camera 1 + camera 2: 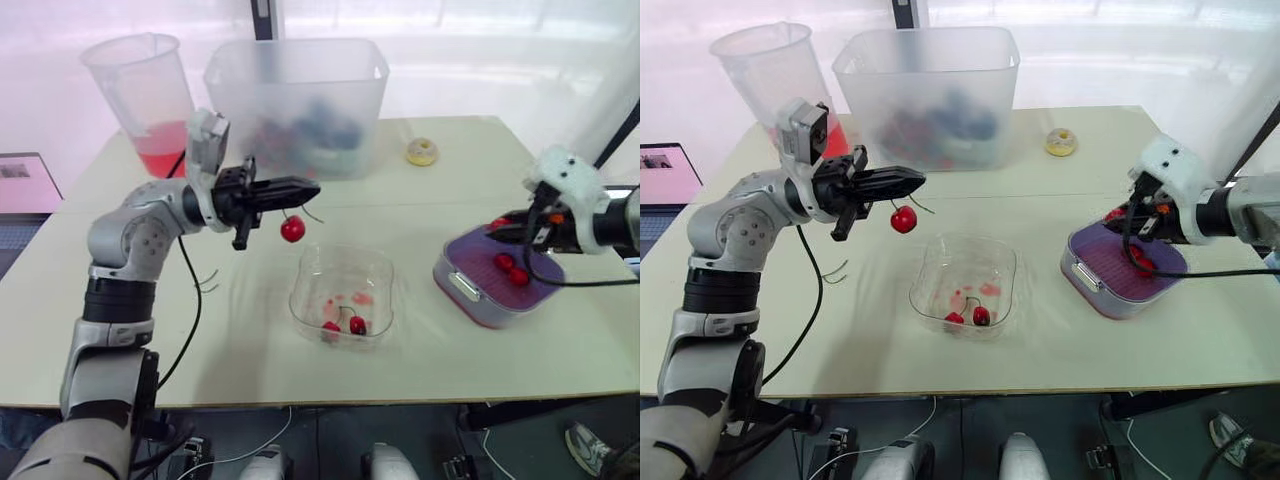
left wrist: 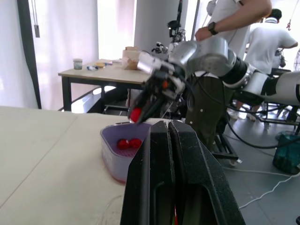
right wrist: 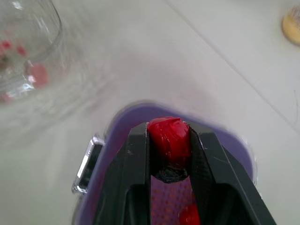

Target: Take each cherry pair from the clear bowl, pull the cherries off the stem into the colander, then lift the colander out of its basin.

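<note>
Left gripper [image 1: 312,188], upper left of centre in the left eye view, has its two black fingers pressed together on a thin stem [image 1: 287,212]. A round red hanging cherry [image 1: 292,229] dangles from that stem in the air, above and just left of the clear square plastic bowl [image 1: 343,262] at centre frame. Two dark red bowl cherries [image 1: 345,325] lie against the bowl's near wall among pink smears. At the right of the frame the right gripper [image 1: 502,228] hangs over the far left corner of the purple rectangular colander [image 1: 480,300], where two loose red cherries [image 1: 510,268] lie. Along the top of the frame stand a clear measuring jug holding pink liquid [image 1: 140,90], a large frosted plastic tub [image 1: 297,90] and a small yellow ring-shaped thing [image 1: 422,152], all on the pale table [image 1: 250,360].

In the left wrist view the left gripper's fingers meet with no gap between them. Beyond them the right gripper holds a glossy red pinched cherry [image 2: 136,114] just above the colander's rim, with the two loose cherries inside. People [image 2: 234,18] stand in the background.

In the right wrist view the right gripper's fingers clamp the pinched cherry between their tips, directly over the colander, whose silvery handle [image 3: 86,166] shows at its end wall. The clear bowl lies beyond on the table, blurred
</note>
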### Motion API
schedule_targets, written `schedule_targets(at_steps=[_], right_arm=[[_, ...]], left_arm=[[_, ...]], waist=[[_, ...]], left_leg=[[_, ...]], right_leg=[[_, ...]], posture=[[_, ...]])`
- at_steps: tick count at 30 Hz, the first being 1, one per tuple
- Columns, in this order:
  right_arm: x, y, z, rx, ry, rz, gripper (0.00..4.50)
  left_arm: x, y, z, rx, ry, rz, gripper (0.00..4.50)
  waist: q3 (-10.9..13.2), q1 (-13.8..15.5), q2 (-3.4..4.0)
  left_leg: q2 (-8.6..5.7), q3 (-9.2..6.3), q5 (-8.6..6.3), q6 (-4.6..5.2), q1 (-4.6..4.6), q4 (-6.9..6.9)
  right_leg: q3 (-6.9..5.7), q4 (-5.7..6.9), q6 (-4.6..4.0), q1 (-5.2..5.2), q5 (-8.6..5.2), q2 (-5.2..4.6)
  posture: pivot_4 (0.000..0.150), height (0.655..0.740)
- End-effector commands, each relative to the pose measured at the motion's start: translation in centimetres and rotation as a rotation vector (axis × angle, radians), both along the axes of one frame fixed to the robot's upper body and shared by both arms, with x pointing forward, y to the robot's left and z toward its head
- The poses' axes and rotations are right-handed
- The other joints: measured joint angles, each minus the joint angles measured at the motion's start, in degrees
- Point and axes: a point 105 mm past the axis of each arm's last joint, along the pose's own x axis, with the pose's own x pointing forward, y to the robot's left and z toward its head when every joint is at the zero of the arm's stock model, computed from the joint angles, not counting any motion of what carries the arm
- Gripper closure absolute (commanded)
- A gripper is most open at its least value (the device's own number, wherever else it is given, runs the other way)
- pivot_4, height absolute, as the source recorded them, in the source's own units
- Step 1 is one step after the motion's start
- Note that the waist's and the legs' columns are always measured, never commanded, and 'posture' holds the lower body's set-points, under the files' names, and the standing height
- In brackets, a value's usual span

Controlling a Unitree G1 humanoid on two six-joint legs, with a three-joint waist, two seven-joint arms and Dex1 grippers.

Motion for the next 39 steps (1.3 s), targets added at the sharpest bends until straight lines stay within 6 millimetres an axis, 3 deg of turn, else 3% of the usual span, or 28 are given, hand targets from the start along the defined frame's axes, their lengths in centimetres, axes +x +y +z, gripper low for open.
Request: schedule_targets(at_steps=[1,8,9,12,15,21,25,27,29,33,37,39], right_arm=[[1.1,-1.8,-1.1,-0.05,-0.044,-0.047,3.46],[1.7,-3.2,-2.6,-0.09,-0.004,-0.072,3.46],[1.8,-3.5,-2.7,-0.091,0.0,-0.076,2.87],[2.0,-3.9,-2.7,-0.089,0.008,-0.084,1.67],[1.9,-4.2,-1.7,-0.094,0.005,-0.08,0.12],[0.8,-3.9,3.4,-0.023,-0.078,-0.053,0.04],[-0.6,-0.7,7.8,0.233,-0.159,0.063,0.04],[-1.9,1.6,8.5,0.349,-0.148,0.176,0.04],[-3.7,5.1,7.8,0.469,-0.092,0.33,0.04],[-3.9,10.9,5.8,0.607,-0.111,0.445,0.04],[-3.0,15.1,5.0,0.741,-0.102,0.509,0.04],[-2.5,16.0,5.0,0.758,-0.111,0.509,0.04]], left_arm=[[-0.7,0.4,1.4,-0.021,-0.063,0.018,4.5],[-0.8,1.3,0.6,-0.007,-0.037,0.074,4.5],[-0.9,1.3,0.6,-0.007,-0.038,0.076,4.5],[-1.1,1.3,0.7,-0.016,-0.042,0.067,4.5],[-1.4,1.2,0.8,-0.031,-0.034,0.04,4.5],[-1.1,0.8,1.2,-0.056,-0.026,0.004,4.5],[-0.8,0.3,2.2,-0.084,-0.022,-0.021,4.5],[-0.8,0.1,2.5,-0.092,-0.024,-0.034,4.5],[-0.9,-0.2,2.9,-0.103,-0.028,-0.056,4.5],[-1.2,-1.0,3.4,-0.109,-0.025,-0.087,4.5],[-1.0,-2.1,3.4,-0.113,-0.019,-0.11,4.5],[-1.1,-2.5,3.3,-0.106,-0.02,-0.118,4.5]], waist=[[0.0,0.14,0.0],[0.0,0.25,0.03],[0.0,0.25,0.03],[0.0,0.38,0.02],[0.0,0.3,0.03],[0.0,0.38,0.04],[0.01,0.36,0.03],[0.01,0.36,0.02],[-0.01,0.36,-0.03],[-0.01,0.2,-0.03],[-0.01,0.52,-0.02],[-0.01,0.55,-0.02]], left_leg=[[-0.01,0.01,0.0,0.0,0.0,0.0],[-0.01,-0.07,0.0,0.0,0.0,0.01],[-0.01,-0.08,0.0,0.0,0.0,0.02],[-0.01,-0.11,0.0,0.0,0.0,0.02],[-0.02,-0.11,0.0,0.0,0.0,0.02],[-0.02,-0.11,0.0,0.0,0.0,0.01],[-0.01,-0.09,0.0,0.0,0.0,0.01],[-0.01,-0.07,0.0,0.0,0.0,0.02],[0.0,-0.1,0.0,0.0,0.0,0.01],[0.05,-0.17,0.0,0.0,0.01,0.07],[-0.02,-0.29,0.01,-0.01,0.0,0.08],[-0.05,-0.33,0.01,-0.01,0.0,0.07]], right_leg=[[0.0,0.0,0.0,0.0,0.0,-0.01],[0.02,-0.01,0.0,-0.01,0.0,-0.02],[0.01,-0.01,0.0,0.0,0.0,-0.02],[0.01,-0.02,0.0,0.01,0.0,-0.03],[0.01,-0.03,0.0,0.01,0.0,-0.04],[0.01,-0.03,0.0,0.0,0.0,-0.04],[0.0,-0.06,0.0,0.04,0.0,-0.03],[-0.04,-0.07,0.0,0.07,0.0,-0.02],[-0.07,-0.06,0.0,0.09,0.0,0.0],[-0.11,-0.04,0.0,0.15,0.0,0.02],[-0.06,0.03,0.0,0.08,0.0,-0.09],[-0.06,0.03,0.0,0.09,0.0,-0.11]], posture=[[0.15,0.74],[0.15,0.74],[0.15,0.74],[0.15,0.74],[0.15,0.74],[0.15,0.74],[0.15,0.74],[0.15,0.74],[0.15,0.74],[0.15,0.74],[0.15,0.74],[0.15,0.74]])
